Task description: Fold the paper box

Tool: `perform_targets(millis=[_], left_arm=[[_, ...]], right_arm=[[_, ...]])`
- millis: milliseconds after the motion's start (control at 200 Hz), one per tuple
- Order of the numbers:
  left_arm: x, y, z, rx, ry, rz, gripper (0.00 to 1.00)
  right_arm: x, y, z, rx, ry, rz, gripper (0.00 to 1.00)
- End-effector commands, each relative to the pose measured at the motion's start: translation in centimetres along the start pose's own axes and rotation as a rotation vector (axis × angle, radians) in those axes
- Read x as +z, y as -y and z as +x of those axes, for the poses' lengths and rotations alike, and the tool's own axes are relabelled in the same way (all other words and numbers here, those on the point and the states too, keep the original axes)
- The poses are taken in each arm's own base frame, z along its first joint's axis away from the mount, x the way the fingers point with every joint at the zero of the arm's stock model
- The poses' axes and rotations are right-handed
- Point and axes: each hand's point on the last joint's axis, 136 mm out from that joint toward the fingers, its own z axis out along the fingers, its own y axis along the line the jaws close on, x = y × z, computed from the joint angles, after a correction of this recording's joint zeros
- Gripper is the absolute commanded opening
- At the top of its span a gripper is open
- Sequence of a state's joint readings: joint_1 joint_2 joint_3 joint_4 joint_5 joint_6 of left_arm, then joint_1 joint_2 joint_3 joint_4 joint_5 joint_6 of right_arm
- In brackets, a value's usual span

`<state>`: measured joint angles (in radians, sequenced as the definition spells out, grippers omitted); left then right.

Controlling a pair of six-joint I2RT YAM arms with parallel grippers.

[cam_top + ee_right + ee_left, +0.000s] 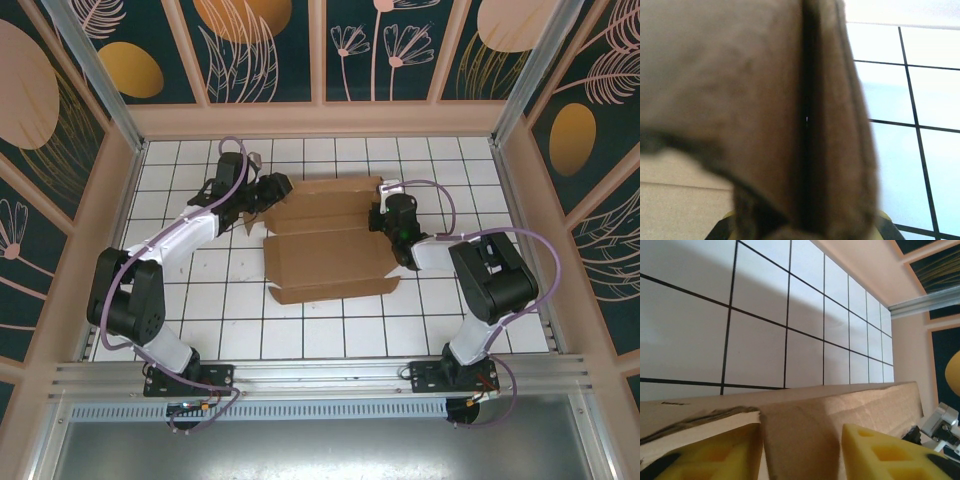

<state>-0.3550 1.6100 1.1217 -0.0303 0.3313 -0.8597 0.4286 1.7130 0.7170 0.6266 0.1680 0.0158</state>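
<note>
Two tools meet the paper box [330, 265] at opposite ends, and the arrangement reads as brace-and-fold: one end is anchored so that the other can be worked. The box lies at the middle of the tabletop [300, 335], with a broad brown panel flat toward 6 o'clock and its creased, partly raised panels toward 12 o'clock. The right tool [384, 214] sits at the box's 2 o'clock edge with its jaws pressed together on a doubled fold of cardboard. Its wrist view shows two brown layers with a dark seam running down between the yellow pads [881, 216], which suggests it holds that side flap upright so the crease does not spring open. The left tool [271, 190] is at the box's 10 o'clock corner, reaching in from 9 o'clock. Its yellow fingers [885, 452] stand apart, with a cardboard wall [840, 400] rising across the gap and a ragged-edged flap [705, 415] lapping over it on one side. Whether either finger presses on the board cannot be told. That placement probably serves to catch the matching flap at this end, so that both short sides can be raised against the long wall. The box looks only part folded: the near panel lies flat on the grid, and nothing yet closes over it.
</note>
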Motion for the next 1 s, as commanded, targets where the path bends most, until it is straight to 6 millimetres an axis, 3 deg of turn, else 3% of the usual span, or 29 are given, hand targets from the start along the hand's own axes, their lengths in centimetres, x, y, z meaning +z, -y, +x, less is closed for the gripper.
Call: perform_targets(millis=[0,125,255,275,395,560,826,996], left_arm=[[-2.7,0.1,-1.7,0.074,0.091,-0.029,0.5],[-4.2,-0.2,-0.7,0.12,0.078,-0.043,0.57],[-5.3,-0.8,0.9,0.114,0.062,-0.025,0.55],[-5.2,-1.7,1.7,0.109,0.049,-0.038,0.54],[-5.4,-2.9,3.3,0.096,0.032,-0.031,0.34],[-3.9,-4.2,4.4,0.085,-0.003,-0.051,0.0],[-1.0,-4.7,3.7,0.037,-0.004,-0.038,0.0],[0.2,-6.2,2.6,-0.013,0.018,-0.067,0.0]], right_arm=[[-0.6,0.8,1.2,0.015,-0.067,0.055,0.0],[-0.6,1.2,1.6,0.027,-0.098,0.083,0.0],[-0.5,1.0,1.6,0.034,-0.122,0.082,0.0],[-0.5,1.0,1.7,0.035,-0.125,0.083,0.0],[-0.4,0.8,1.7,0.033,-0.132,0.089,0.0],[-0.4,0.4,2.0,0.019,-0.146,0.085,0.0],[-0.4,0.1,2.5,0.015,-0.157,0.088,0.0],[-0.4,0.0,2.6,0.006,-0.16,0.086,0.0]])
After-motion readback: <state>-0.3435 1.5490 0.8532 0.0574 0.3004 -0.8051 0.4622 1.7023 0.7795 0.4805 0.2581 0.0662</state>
